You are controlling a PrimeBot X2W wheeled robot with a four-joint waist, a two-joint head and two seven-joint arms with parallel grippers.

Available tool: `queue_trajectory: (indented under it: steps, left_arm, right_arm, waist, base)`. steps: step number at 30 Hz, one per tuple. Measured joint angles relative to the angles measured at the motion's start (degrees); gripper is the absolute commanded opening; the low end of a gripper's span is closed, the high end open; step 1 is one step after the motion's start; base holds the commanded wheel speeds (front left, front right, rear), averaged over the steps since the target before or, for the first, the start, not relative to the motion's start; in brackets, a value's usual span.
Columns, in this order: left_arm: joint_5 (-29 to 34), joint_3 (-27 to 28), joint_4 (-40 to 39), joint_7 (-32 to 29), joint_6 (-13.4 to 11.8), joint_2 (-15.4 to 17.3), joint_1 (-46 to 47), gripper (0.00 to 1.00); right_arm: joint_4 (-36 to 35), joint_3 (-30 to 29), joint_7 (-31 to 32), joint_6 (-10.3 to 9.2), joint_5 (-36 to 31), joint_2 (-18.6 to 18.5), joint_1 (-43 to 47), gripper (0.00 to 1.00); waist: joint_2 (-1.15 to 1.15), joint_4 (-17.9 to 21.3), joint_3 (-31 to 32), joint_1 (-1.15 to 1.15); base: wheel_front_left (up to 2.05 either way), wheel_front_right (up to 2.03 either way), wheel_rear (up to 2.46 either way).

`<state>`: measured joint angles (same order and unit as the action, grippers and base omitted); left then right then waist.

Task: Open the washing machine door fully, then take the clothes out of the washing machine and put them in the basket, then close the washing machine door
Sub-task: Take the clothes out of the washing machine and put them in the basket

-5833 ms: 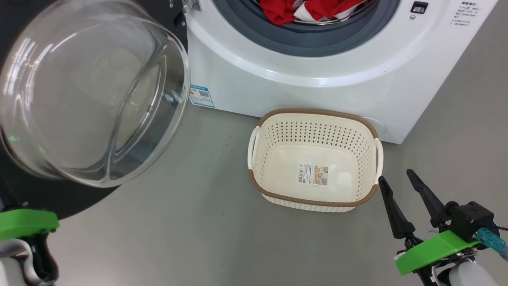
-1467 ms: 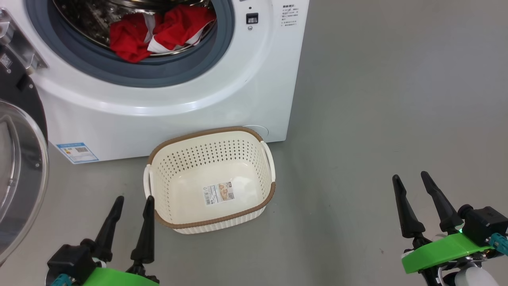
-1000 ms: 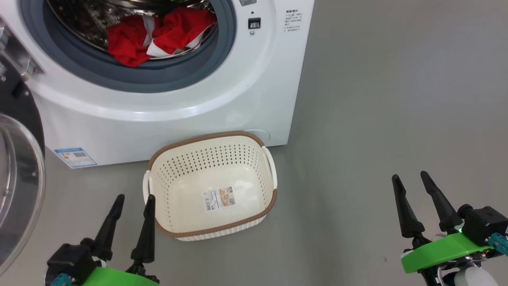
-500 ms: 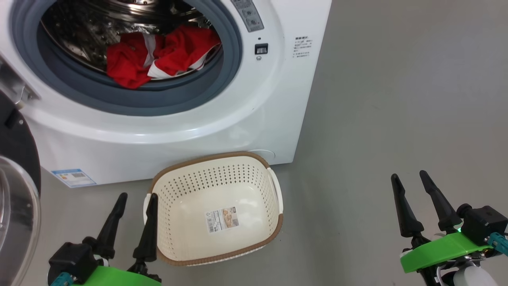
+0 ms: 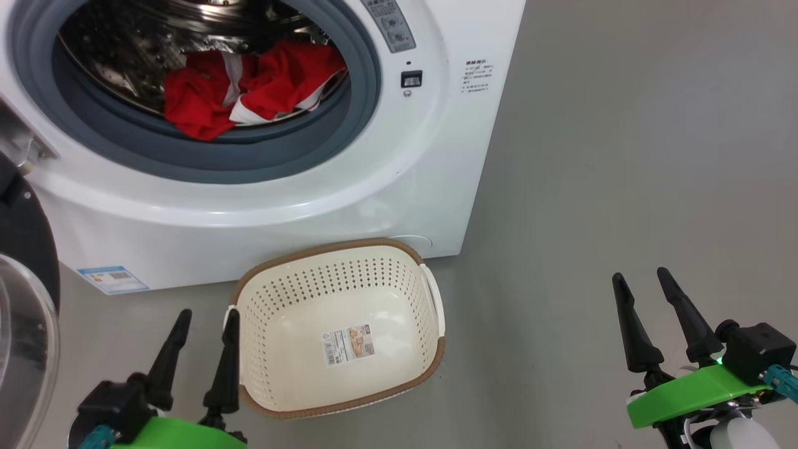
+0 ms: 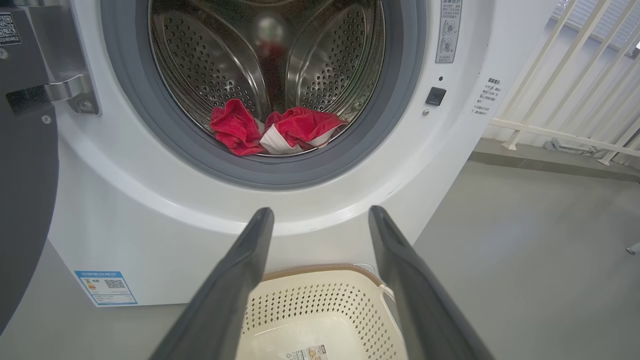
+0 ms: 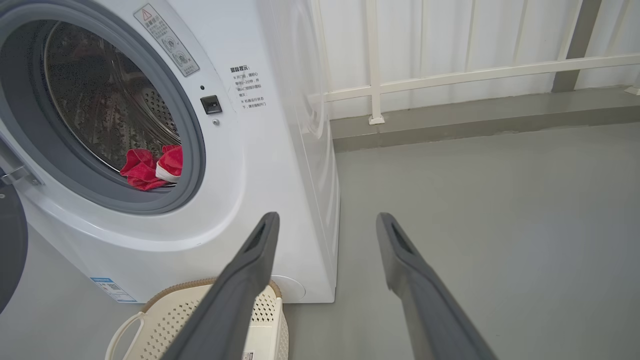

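Note:
The white washing machine [image 5: 386,187] stands with its door [image 5: 25,299] swung out to the left, glass bowl at the head view's left edge. Red clothes [image 5: 249,90] with white trim lie at the front of the steel drum [image 6: 270,130]. The cream basket [image 5: 340,327] sits empty on the floor just in front of the machine. My left gripper [image 5: 207,318] is open, low, beside the basket's left rim. My right gripper [image 5: 640,279] is open over bare floor, far to the basket's right. The left wrist view looks at the clothes [image 6: 275,130] between its fingers [image 6: 240,280].
Grey floor [image 5: 623,156] spreads to the machine's right. A white railing [image 7: 450,75] on a low kerb runs behind the machine. The door's hinge bracket [image 6: 65,90] sits at the opening's left side.
The head camera has tilted up, so more of the drum shows and the basket sits lower in view. The left gripper has moved and opened; the right one stays open.

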<state>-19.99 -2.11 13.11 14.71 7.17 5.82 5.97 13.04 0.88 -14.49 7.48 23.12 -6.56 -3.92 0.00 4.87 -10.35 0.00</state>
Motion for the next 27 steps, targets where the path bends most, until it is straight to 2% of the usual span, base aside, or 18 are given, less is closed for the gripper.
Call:
queue_trajectory:
  steps: [6,14,15,27]
  left_arm:
    - [3.07,-0.25,4.44,0.0,0.0,-1.49,6.58,1.0]
    - [9.11,-0.34,14.94,0.0,-0.55,-3.05,24.73,1.0]
    - [9.11,-0.34,14.94,0.0,-0.55,-3.05,24.73,1.0]
    - [13.15,-1.07,33.27,0.0,-3.75,-2.74,48.62,1.0]
  right_arm:
    - [-0.12,0.31,0.0,0.0,0.02,0.43,-1.17,1.0]
    - [-0.55,1.02,-0.14,-0.01,0.57,1.4,-5.27,1.0]
    - [-0.55,1.02,-0.14,-0.01,0.57,1.4,-5.27,1.0]
    - [-1.13,1.18,-0.14,0.0,1.08,2.63,-10.54,1.0]
  waist:
    - [0.0,0.32,-1.95,0.0]
    - [0.0,1.37,-7.4,0.0]
    - [0.0,1.37,-7.4,0.0]
    - [0.0,3.63,-15.75,0.0]
  base:
    - [0.0,0.0,0.0]
    - [0.0,0.0,0.0]
    - [0.0,0.0,0.0]
    - [0.0,0.0,0.0]
